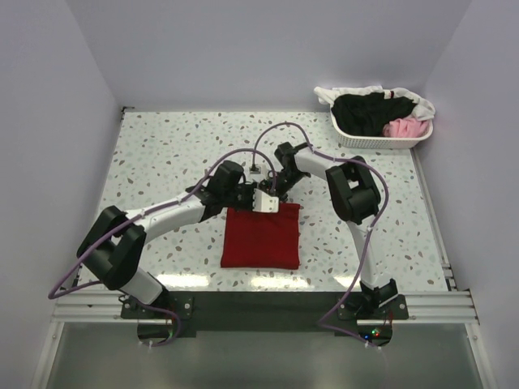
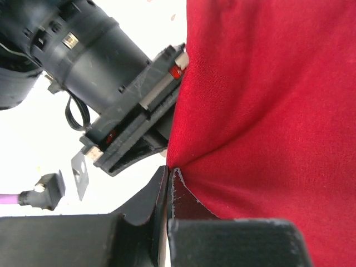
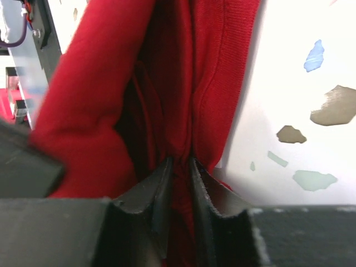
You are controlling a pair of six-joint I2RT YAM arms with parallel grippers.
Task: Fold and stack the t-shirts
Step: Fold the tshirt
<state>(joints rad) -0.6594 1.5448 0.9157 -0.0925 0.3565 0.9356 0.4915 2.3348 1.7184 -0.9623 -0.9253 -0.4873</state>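
Folded red t-shirt (image 1: 261, 237) sits close to the table's (image 1: 162, 154) front edge, with open room left, right and beyond. Left gripper (image 2: 168, 173) is clamped tight on its far edge. Right gripper (image 3: 179, 167) is pinching a thicker fold.

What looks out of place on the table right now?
Nothing damaged. The red t-shirt lies folded fairly square, pinched at its far edge by the left end effector and right end effector. Only a white t-shirt droops over the basket rim.

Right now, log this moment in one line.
left gripper: shut on red t-shirt | right gripper: shut on red t-shirt | red t-shirt: folded, on table | basket: clothes inside
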